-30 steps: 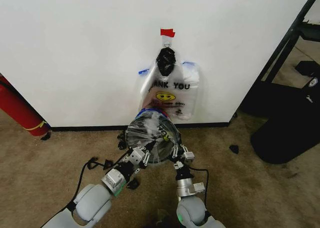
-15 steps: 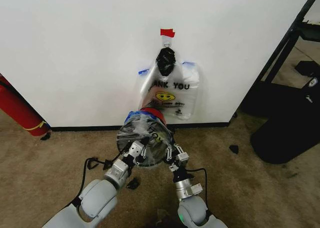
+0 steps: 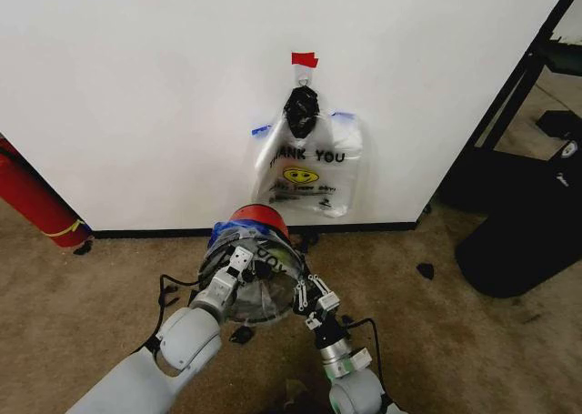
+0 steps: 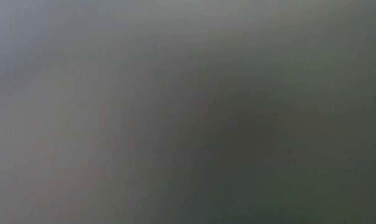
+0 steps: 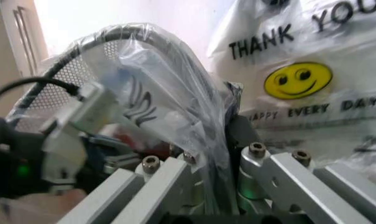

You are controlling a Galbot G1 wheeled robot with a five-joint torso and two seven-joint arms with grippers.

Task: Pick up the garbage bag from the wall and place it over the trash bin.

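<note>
Red cylinder (image 3: 35, 198) far left, low against the wall (image 3: 136, 95); well apart from the work, ignored.

Left gripper (image 3: 238, 265) next, lying on the left side of the trash bin (image 3: 257, 217) at its mouth. Jaw state not readable. Left wrist view a grey blur, nothing to take from it.

Centre: bin tilted, black mouth turned up toward the head camera, red outside turned to the wall. Garbage bag (image 3: 264, 282) drawn as a clear film across the mouth, a blue handle bunched at the left rim. Film wrinkled, not seated evenly all round as far as can be judged.

Right gripper (image 3: 306, 294) at the lower right of the rim, jaws pressed together on a fold of the bag; in the right wrist view the fold (image 5: 175, 107) runs down from the rim wire into the gap between the fingers (image 5: 272, 170).

Key relation: bag edge lies directly at both grippers, one on each side of the mouth, so the line between them crosses the opening. Judged: both arms equally near; pull needed outward and down past the rim.

Behind and right of the bin: bunch of bags (image 3: 314, 168) on the wall under a black knot (image 3: 300, 111) and red tape (image 3: 305, 59).
</note>
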